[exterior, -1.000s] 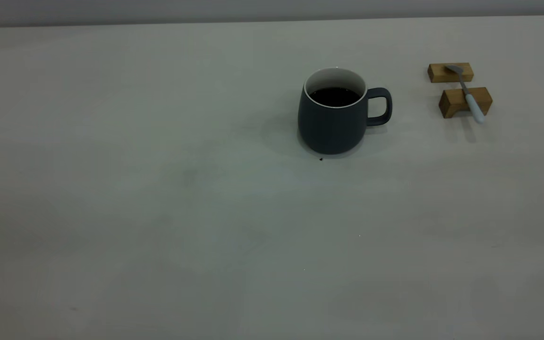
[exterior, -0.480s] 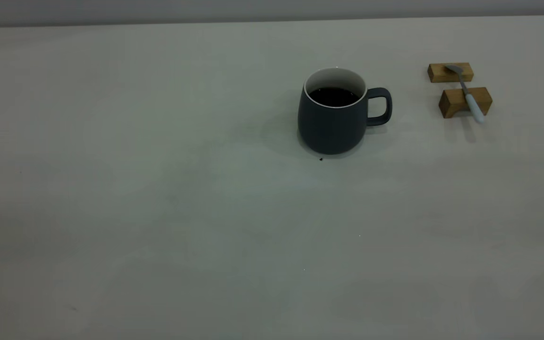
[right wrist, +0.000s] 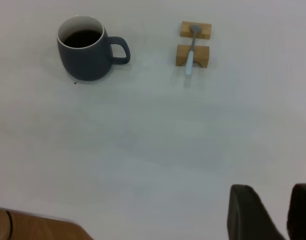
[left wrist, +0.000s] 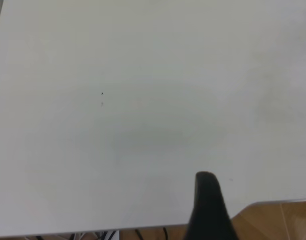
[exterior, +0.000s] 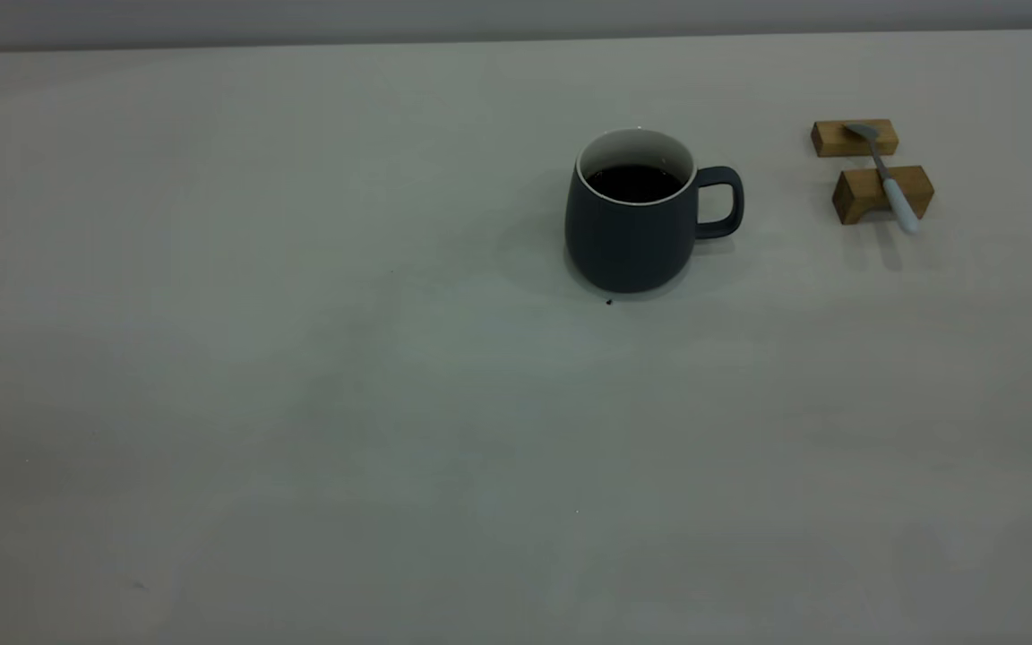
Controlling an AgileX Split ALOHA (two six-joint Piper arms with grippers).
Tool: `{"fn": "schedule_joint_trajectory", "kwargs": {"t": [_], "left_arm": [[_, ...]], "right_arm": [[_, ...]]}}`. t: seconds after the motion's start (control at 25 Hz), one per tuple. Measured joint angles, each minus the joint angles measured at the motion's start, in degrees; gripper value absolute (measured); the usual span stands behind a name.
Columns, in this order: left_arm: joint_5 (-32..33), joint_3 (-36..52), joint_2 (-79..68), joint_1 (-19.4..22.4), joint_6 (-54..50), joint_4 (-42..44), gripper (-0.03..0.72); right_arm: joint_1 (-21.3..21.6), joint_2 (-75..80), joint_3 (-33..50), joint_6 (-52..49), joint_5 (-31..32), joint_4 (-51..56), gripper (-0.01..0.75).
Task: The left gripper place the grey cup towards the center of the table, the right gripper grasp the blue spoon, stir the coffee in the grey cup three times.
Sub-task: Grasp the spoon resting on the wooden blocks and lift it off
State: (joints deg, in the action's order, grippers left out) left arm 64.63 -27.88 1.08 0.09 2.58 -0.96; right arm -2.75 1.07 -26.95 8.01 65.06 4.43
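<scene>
**A:** Where is the grey cup point(exterior: 631, 215)?

**B:** In the exterior view it stands upright on the table point(exterior: 301, 403), right of center in the upper half of the frame, its loop handle pointing to the frame's right. The coffee point(exterior: 634, 183) sits dark against the white interior, well below the rim. A tiny dark speck point(exterior: 608, 302) lies on the table just in front of the cup's base.

**A:** And the blue spoon point(exterior: 887, 178)?

**B:** At the upper right of that frame, well apart from the cup. It lies across two small wooden blocks point(exterior: 882, 193): the metal bowl rests on the farther block, the pale blue handle crosses the nearer one and juts past its front edge.

**A:** What of the arms?

**B:** Neither shows in the exterior view. The left gripper point(left wrist: 209, 210) appears only in its own wrist view, as one dark finger at the lower edge over bare table near the table's edge; whether its fingers are open or closed, I cannot tell. The right gripper point(right wrist: 273, 212) shows at the lower right of its wrist view, two dark fingers with a clear gap between them, holding nothing. From there the cup point(right wrist: 87, 54) is at the upper left and the spoon point(right wrist: 191, 54) on its blocks at the upper middle, both far from the fingers.
</scene>
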Motion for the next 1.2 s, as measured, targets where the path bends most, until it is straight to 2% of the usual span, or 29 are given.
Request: {"fn": "schedule_joint_trajectory", "kwargs": {"t": [0.24, 0.32, 0.56, 0.64, 0.96, 1.2], "left_arm": [[0.06, 0.00, 0.00, 0.00, -0.08, 0.00, 0.585], [0.11, 0.00, 0.00, 0.00, -0.08, 0.00, 0.585], [0.11, 0.00, 0.00, 0.00, -0.08, 0.00, 0.585], [0.11, 0.00, 0.00, 0.00, -0.08, 0.00, 0.585], [0.11, 0.00, 0.00, 0.00, -0.08, 0.00, 0.585], [0.11, 0.00, 0.00, 0.00, -0.08, 0.00, 0.585]], "right_arm": [[0.00, 2.52, -1.91, -0.91, -0.38, 1.16, 0.262], [0.00, 6.57, -3.82, -1.16, -1.35, 1.61, 0.303], [0.00, 23.13, -5.59, -1.24, -7.39, 3.64, 0.513], [0.00, 29.74, -5.61, -0.16, -10.66, 5.79, 0.547], [0.00, 56.09, -6.60, 9.69, -27.56, 16.35, 0.569], [0.00, 77.89, -15.34, 14.64, -31.30, 17.24, 0.569]]}}
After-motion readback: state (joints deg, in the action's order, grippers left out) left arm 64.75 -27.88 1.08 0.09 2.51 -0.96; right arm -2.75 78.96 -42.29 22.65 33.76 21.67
